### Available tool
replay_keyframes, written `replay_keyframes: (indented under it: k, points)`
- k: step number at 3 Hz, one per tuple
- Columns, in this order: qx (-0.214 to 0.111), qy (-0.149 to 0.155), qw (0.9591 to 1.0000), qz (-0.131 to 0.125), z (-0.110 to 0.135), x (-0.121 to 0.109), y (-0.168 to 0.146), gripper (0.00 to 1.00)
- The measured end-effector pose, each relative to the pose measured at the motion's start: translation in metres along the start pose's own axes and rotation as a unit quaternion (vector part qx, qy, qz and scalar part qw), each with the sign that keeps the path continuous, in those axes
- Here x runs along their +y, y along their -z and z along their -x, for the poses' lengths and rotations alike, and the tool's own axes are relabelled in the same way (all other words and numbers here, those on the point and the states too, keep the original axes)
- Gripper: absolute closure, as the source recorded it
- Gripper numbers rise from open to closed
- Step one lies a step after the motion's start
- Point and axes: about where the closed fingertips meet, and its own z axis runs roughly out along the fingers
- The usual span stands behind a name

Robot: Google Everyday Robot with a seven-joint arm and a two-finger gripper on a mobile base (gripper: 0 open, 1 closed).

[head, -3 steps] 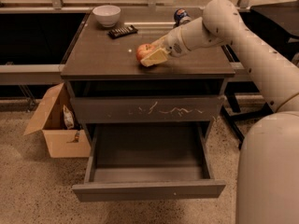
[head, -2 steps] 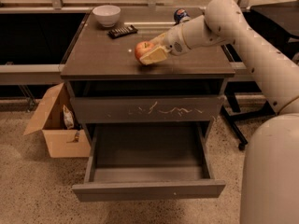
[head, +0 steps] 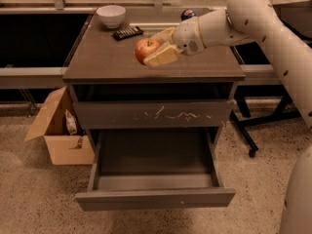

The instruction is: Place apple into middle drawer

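The red apple with yellowish patches is held between the two pale fingers of my gripper, just above the brown cabinet top, near its middle. The gripper is shut on the apple and reaches in from the right. Below, the middle drawer, with its plain front panel, is pulled out and open; its inside shows nothing in it. The drawer front with white scratches above it is closed.
On the cabinet top at the back stand a white bowl, a flat black object and a dark round can. An open cardboard box sits on the floor to the left. Black stand legs are on the right.
The gripper with the apple has risen slightly and shifted a little left over the cabinet top. The drawers have not moved.
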Motion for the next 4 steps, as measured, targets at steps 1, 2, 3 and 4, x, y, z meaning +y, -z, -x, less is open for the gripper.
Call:
replay_keyframes:
  k: [1,2,3,4]
  points:
    - [0.0,0.0,1.0,0.0,0.0,0.0,0.0,1.0]
    - [-0.005,0.005,0.9998,0.019,0.003,0.017,-0.007,1.0]
    - [-0.012,0.017,0.9988,0.044,0.01,0.045,-0.012,1.0]
    - [0.001,0.031,0.9975,0.063,0.016,0.075,-0.018,1.0]
